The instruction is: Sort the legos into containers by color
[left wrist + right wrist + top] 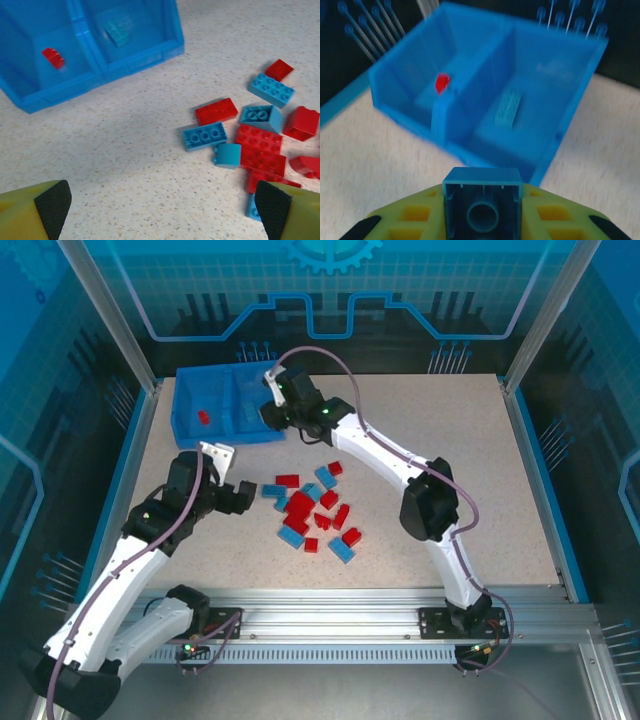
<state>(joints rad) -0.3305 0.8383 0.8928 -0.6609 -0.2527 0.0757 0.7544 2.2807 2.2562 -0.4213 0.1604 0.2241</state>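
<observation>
My right gripper (483, 216) is shut on a light blue lego (483, 186), hollow underside facing the camera, just in front of the blue bin (547, 150). From above, that gripper (272, 418) hangs at the bin's (215, 437) front right corner. The left container holds one red lego (441, 83), the right container one light blue lego (507, 108). A loose pile of red and light blue legos (310, 515) lies mid-table. My left gripper (240, 498) stands open just left of the pile, its fingers (52, 200) wide apart over bare tabletop, nothing between them.
The bin (135, 60) sits at the table's far left, a middle divider (470, 75) splitting it. Metal posts and blue side walls fence the table. Speckled tabletop lies bare between bin and pile (260, 145).
</observation>
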